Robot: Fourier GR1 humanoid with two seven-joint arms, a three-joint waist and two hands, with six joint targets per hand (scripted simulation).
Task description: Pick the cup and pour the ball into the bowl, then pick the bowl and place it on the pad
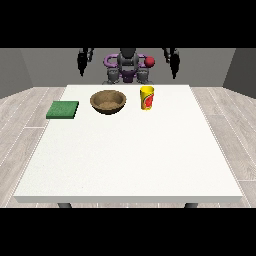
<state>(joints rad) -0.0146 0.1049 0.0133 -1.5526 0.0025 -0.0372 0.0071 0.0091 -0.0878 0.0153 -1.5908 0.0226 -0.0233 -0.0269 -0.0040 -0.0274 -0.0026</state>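
On the far half of the white table (125, 160), near the robot's edge, all three things are lined up. Largest first: the brown bowl (108, 101) is set upright near the middle of the far edge. The flat green pad (63, 109) is laid to the view's left of it, close to the table's left edge, apart from the bowl. The yellow cup (146, 97) with red markings is stood upright just to the view's right of the bowl, not touching it. No ball can be made out inside the cup from this angle. Both hands are held up beyond the far edge, clear of the table: the hand at the view's left (82, 62) and the hand at the view's right (174, 61). Nothing is held in either; fingers are seen hanging straight down, uncurled.
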